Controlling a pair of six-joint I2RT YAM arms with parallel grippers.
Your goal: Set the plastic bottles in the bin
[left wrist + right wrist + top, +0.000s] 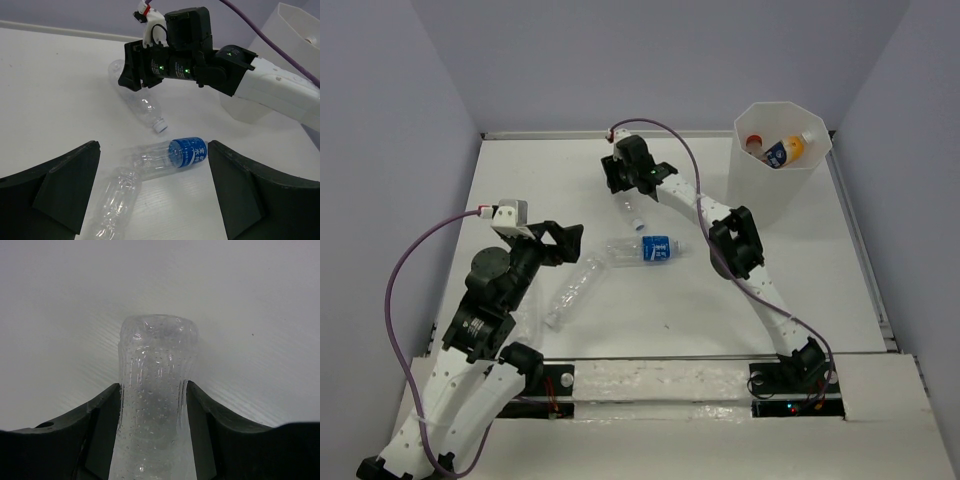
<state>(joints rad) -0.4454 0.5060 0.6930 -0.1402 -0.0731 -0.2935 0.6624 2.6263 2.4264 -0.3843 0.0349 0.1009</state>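
**Your two arms: white shells, black joints, purple cables.**

Your left arm, at the lower left of the top view, and your right arm, at centre right, are both built of white-shelled links joined by round black motor housings. A purple cable runs off each wrist and ends in a red-and-white plug. The left gripper and right gripper are matte black, with broad wedge-shaped fingers. Small green lights glow on the right wrist's black casing. A white camera block sits on the left wrist.
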